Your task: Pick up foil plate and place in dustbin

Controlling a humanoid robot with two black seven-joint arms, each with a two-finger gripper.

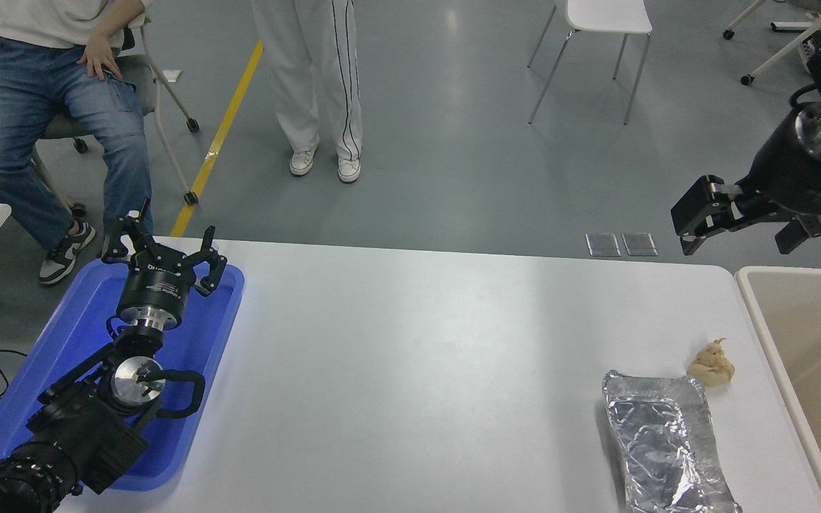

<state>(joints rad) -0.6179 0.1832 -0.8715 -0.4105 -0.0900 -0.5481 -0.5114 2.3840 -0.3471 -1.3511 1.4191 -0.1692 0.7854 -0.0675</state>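
Note:
The foil plate (667, 445) is a shiny wrinkled silver tray lying on the white table (410, 356) at the near right, its near end cut off by the picture's bottom edge. The dustbin (809, 356) is a beige bin with a pale rim at the right edge, just right of the plate. My right gripper (735, 231) hangs open and empty in the air above the table's far right corner, well above and beyond the plate. My left gripper (164, 249) is open and parked over the blue tray at the lower left.
A small beige lumpy wad (712, 365) lies by the plate's far right corner, next to the bin. A shallow blue tray (218, 335) sits at the table's left. A seated person and a standing person are beyond the far edge, with a white chair (599, 35).

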